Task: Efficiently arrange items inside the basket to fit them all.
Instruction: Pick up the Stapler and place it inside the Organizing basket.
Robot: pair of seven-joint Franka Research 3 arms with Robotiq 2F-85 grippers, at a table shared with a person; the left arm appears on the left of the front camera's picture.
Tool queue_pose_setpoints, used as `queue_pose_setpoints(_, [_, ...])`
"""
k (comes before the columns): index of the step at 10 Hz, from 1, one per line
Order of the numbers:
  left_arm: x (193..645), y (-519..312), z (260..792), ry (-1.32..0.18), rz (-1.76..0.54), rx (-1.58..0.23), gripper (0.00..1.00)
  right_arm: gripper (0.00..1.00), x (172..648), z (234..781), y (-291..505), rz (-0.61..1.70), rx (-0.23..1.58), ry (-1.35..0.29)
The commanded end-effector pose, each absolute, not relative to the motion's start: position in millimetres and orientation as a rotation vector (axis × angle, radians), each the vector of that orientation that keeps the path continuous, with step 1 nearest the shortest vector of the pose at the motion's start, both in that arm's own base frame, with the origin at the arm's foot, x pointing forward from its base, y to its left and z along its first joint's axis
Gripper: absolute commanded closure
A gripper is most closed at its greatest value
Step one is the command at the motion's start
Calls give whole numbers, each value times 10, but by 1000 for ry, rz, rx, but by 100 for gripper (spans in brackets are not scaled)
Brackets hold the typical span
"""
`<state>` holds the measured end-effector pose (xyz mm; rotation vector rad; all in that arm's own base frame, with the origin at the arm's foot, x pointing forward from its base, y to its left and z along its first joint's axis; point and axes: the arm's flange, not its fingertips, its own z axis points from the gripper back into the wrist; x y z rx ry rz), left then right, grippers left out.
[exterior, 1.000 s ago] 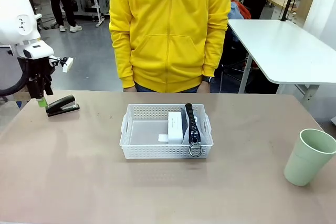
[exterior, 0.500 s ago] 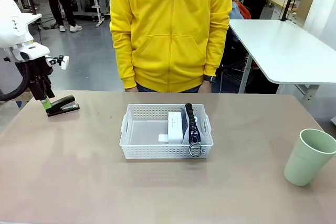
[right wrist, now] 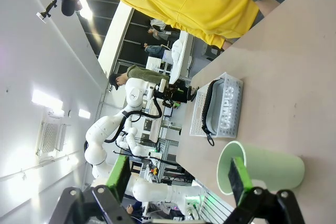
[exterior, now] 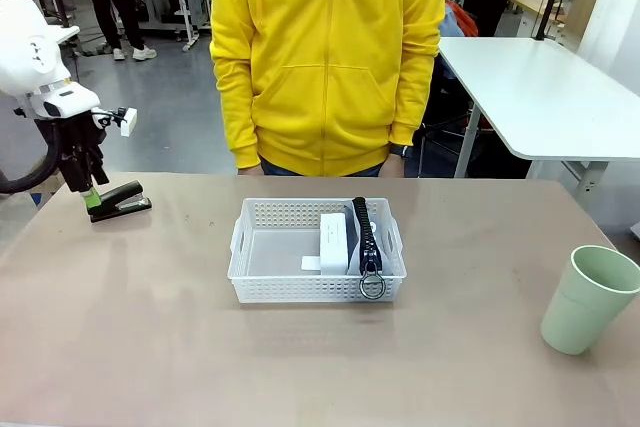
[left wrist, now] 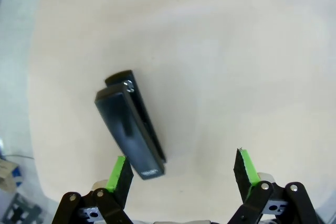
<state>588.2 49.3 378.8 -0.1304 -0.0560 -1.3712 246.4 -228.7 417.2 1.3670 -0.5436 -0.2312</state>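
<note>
Left wrist view: left gripper (left wrist: pixel 184 159), wide and empty, has stapler (left wrist: pixel 131 124) at ten o'clock; front view: basket (exterior: pixel 300 290) holds white box (exterior: pixel 334 242) and pouch (exterior: pixel 365 232).

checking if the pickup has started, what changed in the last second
The left hand dropped and slid right, toward the back end of the stapler. It stays open, with nothing gripped yet. The stapler, the basket with its pouch and white box, and the cup have not moved.
</note>
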Motion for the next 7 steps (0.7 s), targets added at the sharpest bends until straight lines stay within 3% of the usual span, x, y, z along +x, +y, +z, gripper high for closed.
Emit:
queue_pose_setpoints(1, [5976, 485, 3619, -53, -1431, -102, 0, 0, 2472, 4204, -2283, -234, 1384, -555])
queue_pose_setpoints(7, [6221, 557, 3388, -103, -1431, -216, 0, 0, 2472, 4204, -2283, -234, 1384, -555])
